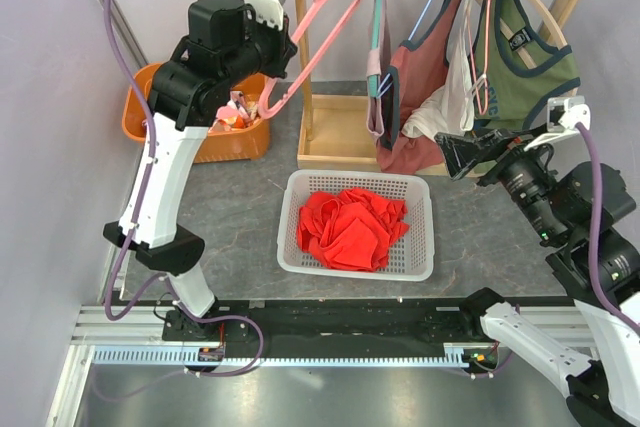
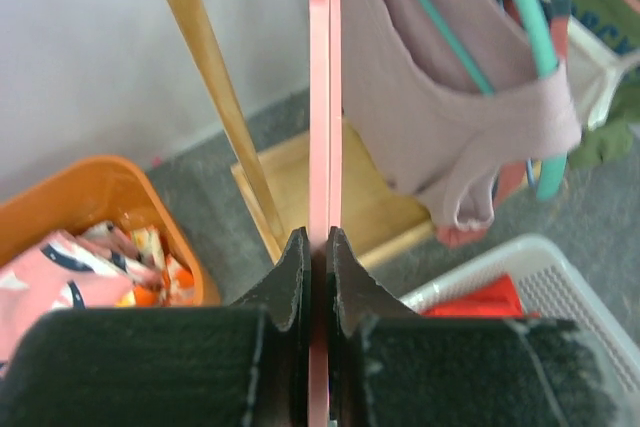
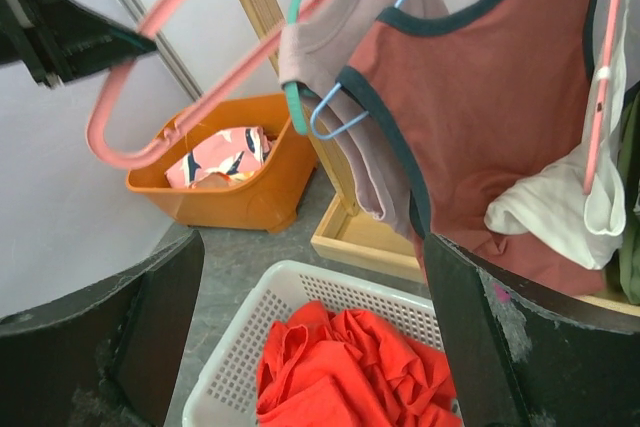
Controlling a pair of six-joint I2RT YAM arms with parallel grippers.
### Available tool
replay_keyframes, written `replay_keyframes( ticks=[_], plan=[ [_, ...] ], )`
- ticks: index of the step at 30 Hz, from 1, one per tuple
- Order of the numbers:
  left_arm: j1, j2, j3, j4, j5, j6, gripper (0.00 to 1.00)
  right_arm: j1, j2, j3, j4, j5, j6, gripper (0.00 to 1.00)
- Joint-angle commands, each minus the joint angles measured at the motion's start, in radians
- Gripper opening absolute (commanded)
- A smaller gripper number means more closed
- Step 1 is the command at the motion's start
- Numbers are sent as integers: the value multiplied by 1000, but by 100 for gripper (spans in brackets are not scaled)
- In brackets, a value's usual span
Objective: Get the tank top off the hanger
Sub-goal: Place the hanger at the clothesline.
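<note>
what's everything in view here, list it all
hanger: 1, pink, bare, in left tool
crumpled garment: 1, red, in the basket
basket: 1, white, table centre
bin: 1, orange, far left, patterned clothes inside
rack: 1, wooden, far side
mauve top: 1, mauve, hung on rack
brick tank top: 1, brick red, dark trim, on rack
white garment: 1, white, on rack
green tank top: 1, green, dark trim, rack's right end
left tool: 1, black, shut on the hanger
right tool: 1, black, open, near the rack
</note>
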Motion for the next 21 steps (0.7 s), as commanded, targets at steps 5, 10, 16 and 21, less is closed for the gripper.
replay_keyframes(
  ticks=[5, 10, 16, 21],
  plan=[
    [-8, 76, 30, 263, -88, 22, 2, -3, -20, -86, 70, -24, 27, 98],
    [-10, 143, 64, 285, -100, 36, 2, -2, -40, -128, 86, -30, 37, 98],
    [-8, 188, 85, 321, -116, 60, 2, -2, -74, -172, 90, -36, 34, 98],
    [-8, 199, 85, 349, -129, 80, 2, -2, -85, -203, 99, -54, 34, 98]
  ],
)
